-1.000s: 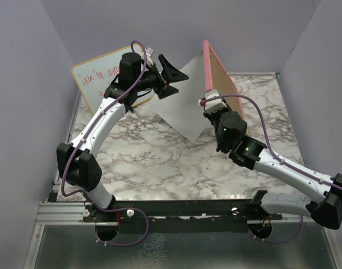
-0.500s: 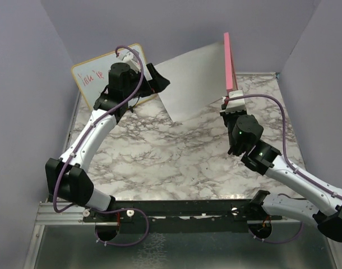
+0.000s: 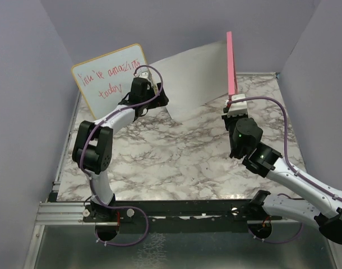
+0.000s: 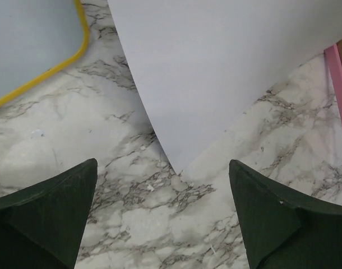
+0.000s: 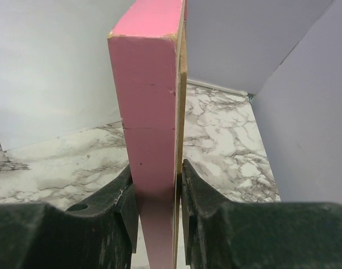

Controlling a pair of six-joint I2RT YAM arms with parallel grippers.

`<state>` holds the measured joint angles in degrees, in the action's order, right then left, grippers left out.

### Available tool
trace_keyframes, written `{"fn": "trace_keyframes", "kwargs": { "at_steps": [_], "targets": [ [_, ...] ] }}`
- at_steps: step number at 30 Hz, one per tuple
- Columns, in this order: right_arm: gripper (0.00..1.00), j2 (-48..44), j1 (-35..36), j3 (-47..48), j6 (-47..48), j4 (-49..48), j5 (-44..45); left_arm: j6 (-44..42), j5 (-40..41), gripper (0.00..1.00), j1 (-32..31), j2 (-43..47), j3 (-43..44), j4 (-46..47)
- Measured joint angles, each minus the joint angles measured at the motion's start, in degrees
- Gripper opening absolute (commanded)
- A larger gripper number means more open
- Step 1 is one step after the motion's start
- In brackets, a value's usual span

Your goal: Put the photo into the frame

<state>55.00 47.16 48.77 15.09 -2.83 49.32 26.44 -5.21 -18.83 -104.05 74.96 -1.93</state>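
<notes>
Photo sags white side up, its corner on the bench just ahead of our spread left jaws; our right jaws pinch the upright frame. Insertion seems unfinished; next we should grip that corner.

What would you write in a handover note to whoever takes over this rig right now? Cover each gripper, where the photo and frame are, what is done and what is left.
Left gripper: open and empty, over the table at the lower corner of the photo.
Right gripper: shut on the frame, which stands on edge.
Photo: white side showing, one corner on the table, its far side beside the frame; no gripper holds it.
Done: frame gripped and upright.
Left: the photo is not yet in the frame; it needs grasping and seating.
</notes>
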Motion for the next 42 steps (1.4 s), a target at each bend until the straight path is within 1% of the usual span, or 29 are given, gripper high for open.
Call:
{"fn": "trace_keyframes", "kwargs": {
  "at_steps": [5, 8, 12, 14, 17, 20, 21, 24, 28, 30, 32, 33, 34, 35, 39, 42],
  "targets": [
    [0.09, -1.0, 0.0, -0.1, -2.2, 2.4, 0.3, 2.3, -5.3, 0.99, 0.0, -6.7, -1.5, 11.7],
    [0.09, -1.8, 0.0, -0.2, -3.7, 3.7, 0.6, 4.1, -6.4, 0.98, 0.0, -9.3, -3.2, 18.1],
    [0.09, -2.7, 0.0, -0.2, -5.2, 5.6, 0.7, 6.0, -7.1, 0.98, 0.0, -11.8, -7.3, 30.0],
    [0.09, -3.0, 0.0, -0.2, -5.8, 6.2, 0.7, 7.3, -7.9, 0.96, 0.2, -13.4, -9.7, 37.3],
    [0.09, -3.1, 0.0, -0.2, -6.4, 6.7, 0.8, 10.0, -9.8, 0.95, 0.5, -17.5, -10.8, 47.7],
    [0.09, -3.1, 0.0, -0.2, -6.8, 7.3, 0.9, 13.5, -11.3, 0.90, 0.5, -22.1, -11.5, 57.5],
    [0.09, -3.1, 0.0, -0.2, -6.9, 7.5, 0.9, 14.1, -11.5, 0.88, 0.5, -22.9, -11.6, 59.3],
    [0.09, -3.5, 0.0, -0.2, -7.5, 8.5, 0.9, 16.8, -12.2, 0.77, 0.5, -25.9, -11.5, 64.6],
    [0.09, -4.0, 0.0, -0.2, -8.0, 9.6, 0.9, 20.1, -12.4, 0.62, 0.5, -27.8, -9.6, 67.8],
    [0.09, -4.0, 0.0, -0.2, -8.2, 9.9, 0.9, 21.7, -12.4, 0.46, 0.5, -28.2, -8.8, 68.7],
    [0.08, -4.0, 0.0, -0.2, -8.4, 10.0, 0.9, 23.2, -12.4, 0.22, 0.5, -28.3, -8.2, 68.7],
    [0.08, -4.0, 0.0, -0.2, -8.5, 10.1, 0.9, 24.1, -12.4, 0.13, 0.5, -28.3, -7.7, 68.3],
    [0.08, -4.0, 0.0, -0.2, -8.5, 10.1, 0.9, 24.6, -12.4, 0.05, 0.5, -28.3, -7.3, 68.0],
    [0.09, -4.0, 0.0, -0.2, -8.6, 10.1, 0.9, 25.1, -12.4, 0.00, 0.5, -28.3, -7.1, 67.5],
    [0.08, -4.0, 0.0, -0.2, -8.7, 10.1, 1.0, 26.1, -12.2, 0.00, 0.5, -28.0, -7.0, 62.9],
    [0.08, -4.0, 0.0, -0.2, -8.6, 10.1, 1.0, 26.3, -11.9, 0.00, 0.5, -26.0, -8.2, 58.5]
  ]
}}
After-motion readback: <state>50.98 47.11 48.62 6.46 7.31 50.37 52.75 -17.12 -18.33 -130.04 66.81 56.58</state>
